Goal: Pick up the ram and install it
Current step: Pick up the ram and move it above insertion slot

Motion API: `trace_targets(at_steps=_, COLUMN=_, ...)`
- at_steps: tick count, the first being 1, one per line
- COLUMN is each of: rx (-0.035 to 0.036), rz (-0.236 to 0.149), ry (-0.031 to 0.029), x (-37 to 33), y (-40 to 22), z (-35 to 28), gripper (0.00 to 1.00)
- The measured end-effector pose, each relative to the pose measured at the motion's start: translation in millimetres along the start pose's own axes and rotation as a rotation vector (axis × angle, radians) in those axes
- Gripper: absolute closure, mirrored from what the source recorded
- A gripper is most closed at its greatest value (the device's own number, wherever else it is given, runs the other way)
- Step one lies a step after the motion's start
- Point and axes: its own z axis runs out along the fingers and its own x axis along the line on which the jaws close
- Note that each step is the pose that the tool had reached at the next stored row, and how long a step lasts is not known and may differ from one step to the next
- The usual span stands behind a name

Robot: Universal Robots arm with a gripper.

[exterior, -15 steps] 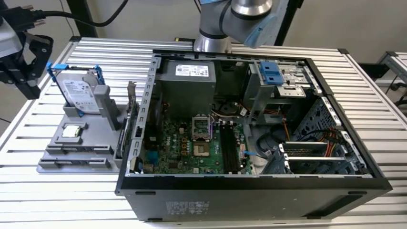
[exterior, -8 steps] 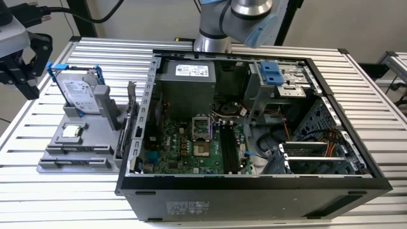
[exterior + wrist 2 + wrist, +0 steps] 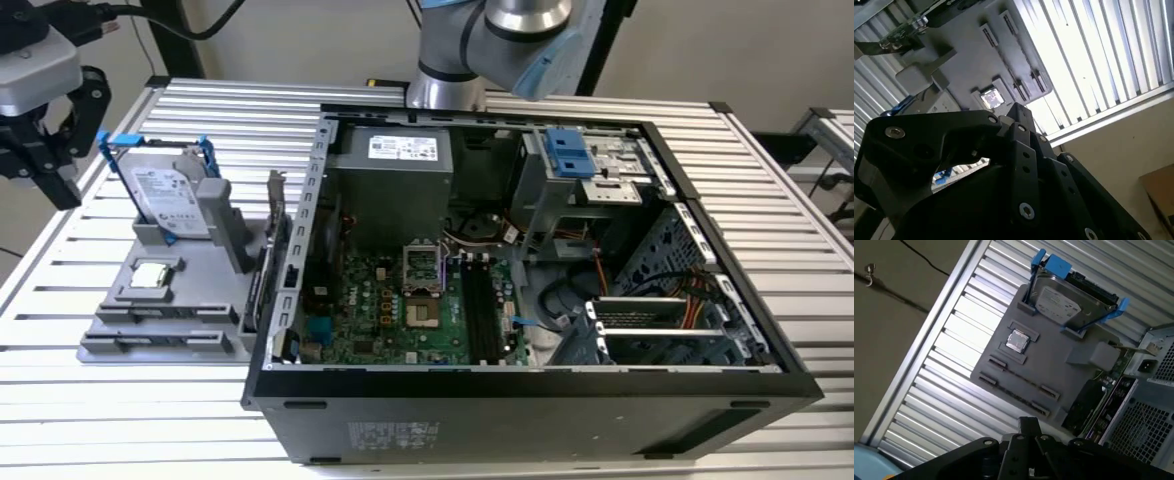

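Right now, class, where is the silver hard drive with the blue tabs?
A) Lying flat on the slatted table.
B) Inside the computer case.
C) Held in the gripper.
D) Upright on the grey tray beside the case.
D: the hard drive stands upright on the grey tray, outside the open computer case, at the exterior view's left.

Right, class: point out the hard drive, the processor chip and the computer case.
hard drive [image 3: 1061,304]: first wrist view, its silver labelled face.
processor chip [image 3: 1017,341]: first wrist view, its top.
computer case [image 3: 534,385]: exterior view, near rim.
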Motion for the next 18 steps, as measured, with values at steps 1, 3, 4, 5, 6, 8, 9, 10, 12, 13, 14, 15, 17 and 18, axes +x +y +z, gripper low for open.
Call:
trace_targets(at_steps=1, rx=0.0, rz=-0.017, ry=0.0008, x=0.0, y=0.0, z=0.0, gripper=1.0)
trace_targets(at_steps=3, rx=0.0002, rz=-0.05, ry=0.0025, x=0.0, y=0.0, z=0.0, gripper=1.0)
trace_targets(at_steps=4, rx=0.0002, rz=-0.067, ry=0.0034, x=0.0, y=0.0, z=0.0, gripper=1.0)
trace_targets(at_steps=5, rx=0.0002, rz=-0.085, ry=0.0042, x=0.0, y=0.0, z=0.0, gripper=1.0)
trace_targets(at_steps=6, rx=0.0001, rz=-0.102, ry=0.005, x=0.0, y=0.0, z=0.0, gripper=1.0)
trace_targets(at_steps=8, rx=0.0001, rz=-0.139, ry=0.0066, x=0.1, y=0.1, z=0.0, gripper=1.0)
trace_targets(at_steps=9, rx=0.0, rz=-0.156, ry=0.0073, x=0.0, y=0.1, z=0.0, gripper=1.0)
trace_targets(at_steps=10, rx=0.0, rz=-0.174, ry=0.0082, x=0.1, y=0.1, z=0.0, gripper=1.0)
trace_targets(at_steps=12, rx=-0.0003, rz=-0.209, ry=0.0097, x=0.1, y=0.1, z=0.0, gripper=1.0)
trace_targets(at_steps=13, rx=-0.0005, rz=-0.228, ry=0.0104, x=0.1, y=0.1, z=0.0, gripper=1.0)
trace_targets(at_steps=14, rx=-0.0006, rz=-0.245, ry=0.0112, x=0.1, y=0.1, z=0.0, gripper=1.0)
trace_targets(at_steps=15, rx=-0.0007, rz=-0.264, ry=0.0119, x=0.1, y=0.1, z=0.0, gripper=1.0)
trace_targets(at_steps=17, rx=-0.0009, rz=-0.3, ry=0.0135, x=0.1, y=0.1, z=0.0, gripper=1.0)
trace_targets(at_steps=18, rx=-0.0011, rz=-0.318, ry=0.0143, x=0.1, y=0.1, z=0.0, gripper=1.0)
